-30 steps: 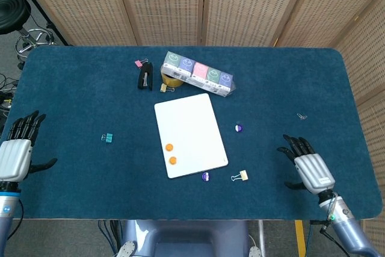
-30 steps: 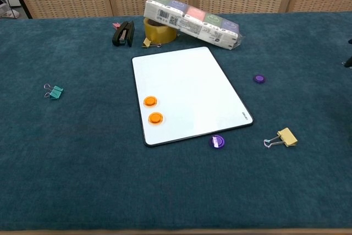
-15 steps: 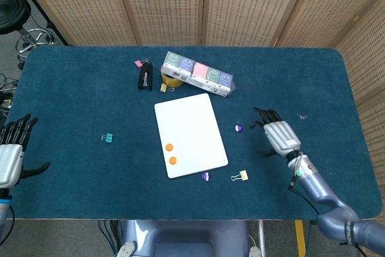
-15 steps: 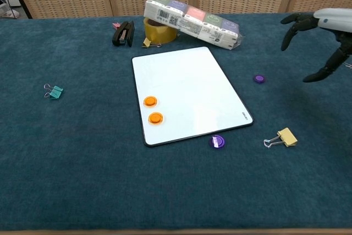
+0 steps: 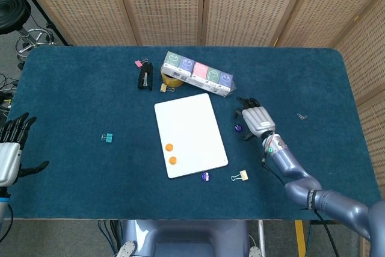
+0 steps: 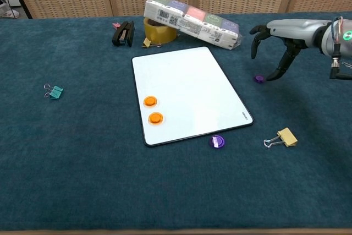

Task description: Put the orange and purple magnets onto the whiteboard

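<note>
The whiteboard (image 5: 195, 118) (image 6: 192, 81) lies mid-table with two orange magnets (image 5: 169, 147) (image 6: 150, 102) on its lower left part. One purple magnet (image 5: 206, 176) (image 6: 218, 141) rests on the cloth just below the board's front edge. Another purple magnet (image 5: 238, 127) (image 6: 258, 78) lies right of the board. My right hand (image 5: 255, 118) (image 6: 283, 39) hovers over that magnet with fingers spread and curved down, holding nothing. My left hand (image 5: 11, 151) waits open at the table's left edge, seen only in the head view.
A multi-coloured box pack (image 5: 198, 73) (image 6: 191, 22), tape roll (image 6: 159, 31) and black stapler (image 5: 145, 76) sit behind the board. A yellow binder clip (image 5: 240, 176) (image 6: 283, 137) lies at front right, a teal clip (image 5: 107, 138) (image 6: 54, 91) at left.
My right hand has swept from the table's right front corner leftward and forward to just above the purple magnet right of the board. The left hand barely shifted.
</note>
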